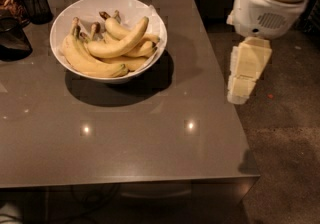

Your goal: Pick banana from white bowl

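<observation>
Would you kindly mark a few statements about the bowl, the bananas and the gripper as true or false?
1. The bananas lie in the white bowl. True.
2. The gripper is holding a banana. False: it hangs off the right edge of the table, away from the bowl, with no banana in it.
3. The bowl stands at the near edge of the table. False: it stands toward the far left part.
4. A dark mesh cup stands to the left of the bowl, farther back. True.
</observation>
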You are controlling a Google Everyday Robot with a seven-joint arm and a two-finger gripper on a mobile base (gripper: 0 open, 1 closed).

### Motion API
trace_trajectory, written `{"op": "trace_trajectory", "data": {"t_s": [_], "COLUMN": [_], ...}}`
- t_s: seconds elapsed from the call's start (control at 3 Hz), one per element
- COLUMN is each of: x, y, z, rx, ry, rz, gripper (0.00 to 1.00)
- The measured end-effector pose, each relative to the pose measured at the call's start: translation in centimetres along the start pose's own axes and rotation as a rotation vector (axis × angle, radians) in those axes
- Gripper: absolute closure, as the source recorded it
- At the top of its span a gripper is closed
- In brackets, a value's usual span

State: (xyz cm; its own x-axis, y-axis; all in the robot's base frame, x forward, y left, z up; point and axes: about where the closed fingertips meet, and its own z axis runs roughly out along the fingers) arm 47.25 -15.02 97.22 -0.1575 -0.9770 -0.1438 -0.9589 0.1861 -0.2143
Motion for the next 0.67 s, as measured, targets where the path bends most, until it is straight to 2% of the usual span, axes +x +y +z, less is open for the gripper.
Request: {"op": "trace_trajectory", "data": {"t_s": [0.33,0.67], "x": [-3.55,-4.09], "y": [-1.14,-1.47], "z": [1.1,1.12], "rx": [-0.034,-0.018], "ry": [0.01,-0.003], "rz": [-0.072,-0.077], "gripper": [0.0,0.0]}}
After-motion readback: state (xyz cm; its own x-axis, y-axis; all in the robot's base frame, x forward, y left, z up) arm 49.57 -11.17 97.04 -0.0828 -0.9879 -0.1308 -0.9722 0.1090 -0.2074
